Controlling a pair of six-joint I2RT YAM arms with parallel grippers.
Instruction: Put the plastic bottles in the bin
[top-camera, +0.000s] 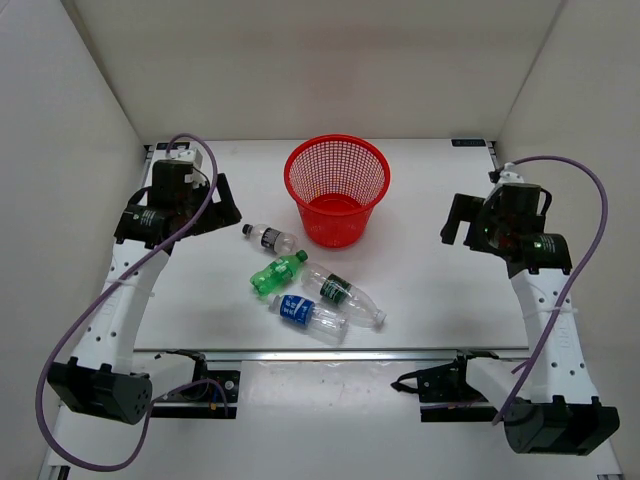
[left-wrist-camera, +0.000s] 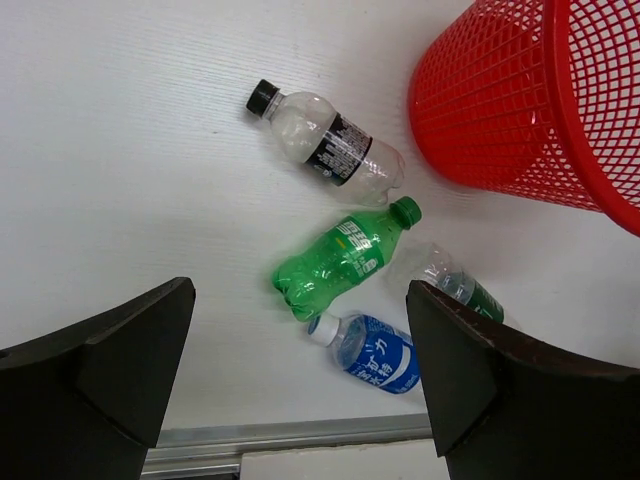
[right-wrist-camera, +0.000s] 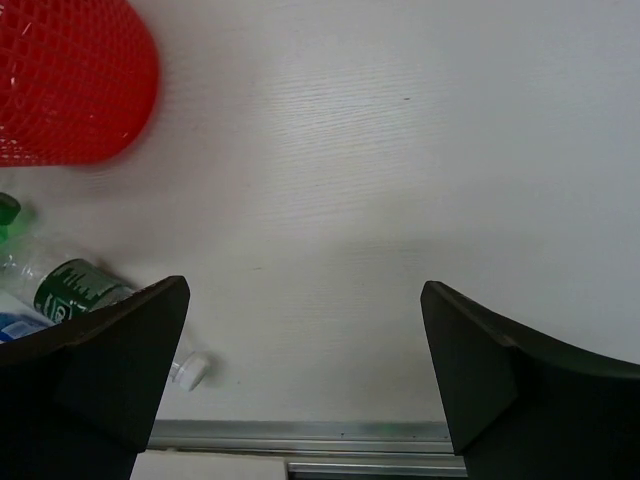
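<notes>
Four plastic bottles lie on their sides in a loose cluster on the white surface (top-camera: 430, 290), all of them outside the red mesh bin (top-camera: 338, 232). The bin stands upright just behind them, towards the back of the surface. The dark-label bottle (top-camera: 270, 238), clear with a black cap, lies closest to the bin's left side. The green bottle (top-camera: 277, 274) lies just in front of it. To the right of that, the clear green-label bottle (top-camera: 343, 295) lies at an angle, and the blue-label bottle (top-camera: 308, 316) lies close beside it, nearest the front edge. The left gripper (left-wrist-camera: 300, 295) hangs to the left of the cluster with its jaws spread wide and holds nothing. The right gripper (right-wrist-camera: 305, 288) is equally wide open and empty, and hangs over bare surface well to the right of the bottles.
</notes>
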